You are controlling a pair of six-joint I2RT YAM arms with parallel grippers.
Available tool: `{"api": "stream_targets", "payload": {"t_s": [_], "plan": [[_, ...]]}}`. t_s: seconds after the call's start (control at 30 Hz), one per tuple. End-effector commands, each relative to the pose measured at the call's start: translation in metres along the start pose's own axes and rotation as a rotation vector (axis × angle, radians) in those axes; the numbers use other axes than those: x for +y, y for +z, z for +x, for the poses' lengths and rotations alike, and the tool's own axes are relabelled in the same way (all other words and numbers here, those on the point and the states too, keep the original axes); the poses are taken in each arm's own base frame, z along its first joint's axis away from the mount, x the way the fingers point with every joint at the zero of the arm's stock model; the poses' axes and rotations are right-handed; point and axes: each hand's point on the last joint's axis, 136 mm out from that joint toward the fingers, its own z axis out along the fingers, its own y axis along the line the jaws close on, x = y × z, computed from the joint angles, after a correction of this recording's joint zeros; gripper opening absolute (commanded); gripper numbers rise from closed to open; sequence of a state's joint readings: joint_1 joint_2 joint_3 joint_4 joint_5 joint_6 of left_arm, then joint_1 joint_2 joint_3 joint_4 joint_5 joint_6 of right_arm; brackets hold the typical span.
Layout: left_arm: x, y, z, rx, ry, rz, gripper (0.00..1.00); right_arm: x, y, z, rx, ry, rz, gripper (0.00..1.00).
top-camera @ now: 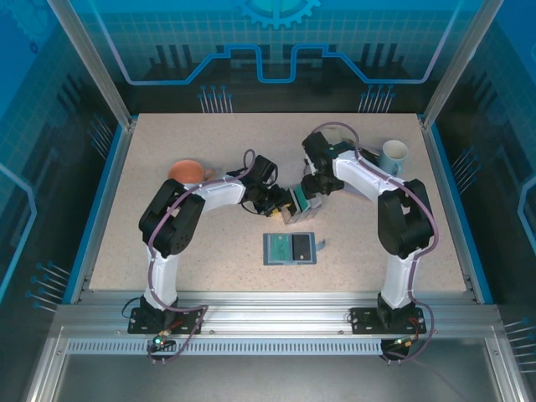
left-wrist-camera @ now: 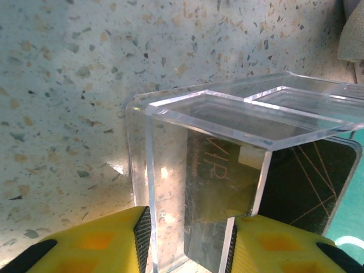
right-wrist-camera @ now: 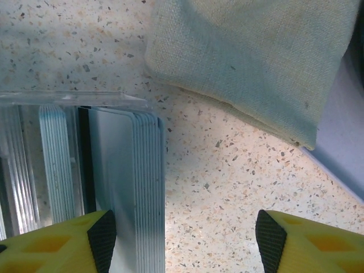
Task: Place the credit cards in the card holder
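Note:
The slate-blue card holder [top-camera: 290,260] lies open at the table's middle, with a teal credit card [top-camera: 277,247] and a dark one [top-camera: 299,246] on its face. Just behind it both grippers meet at a clear acrylic box [top-camera: 291,206]. My left gripper [top-camera: 280,209] [left-wrist-camera: 187,227] is shut on the box [left-wrist-camera: 227,131], a pad against each side wall. A dark card with gold lines [left-wrist-camera: 310,182] shows behind and through the box. My right gripper [top-camera: 303,199] [right-wrist-camera: 185,233] stands open. A stack of thin pale cards [right-wrist-camera: 142,187] stands upright beside its left finger.
An orange bowl [top-camera: 188,172] sits behind the left arm and a light-blue cup [top-camera: 394,153] at the back right. Soft grey-green fabric [right-wrist-camera: 256,57] lies just ahead of the right fingers. Raised blue rails edge the speckled table [top-camera: 185,262].

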State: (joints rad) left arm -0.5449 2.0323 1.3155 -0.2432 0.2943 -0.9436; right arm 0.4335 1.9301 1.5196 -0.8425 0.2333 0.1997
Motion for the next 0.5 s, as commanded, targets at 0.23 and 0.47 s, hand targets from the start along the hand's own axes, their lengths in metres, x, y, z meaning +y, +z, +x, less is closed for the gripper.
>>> {"api": "stream_targets", "payload": {"t_s": [0.23,0.47], "plan": [[0.028,0.011,0.01,0.043,-0.045,-0.067,0.38,-0.001,0.004,0.0,0.035,-0.077,0.092,0.66],[0.029,0.011,0.011,0.045,-0.048,-0.067,0.37,-0.008,-0.013,-0.003,0.006,-0.087,0.122,0.6]]}}
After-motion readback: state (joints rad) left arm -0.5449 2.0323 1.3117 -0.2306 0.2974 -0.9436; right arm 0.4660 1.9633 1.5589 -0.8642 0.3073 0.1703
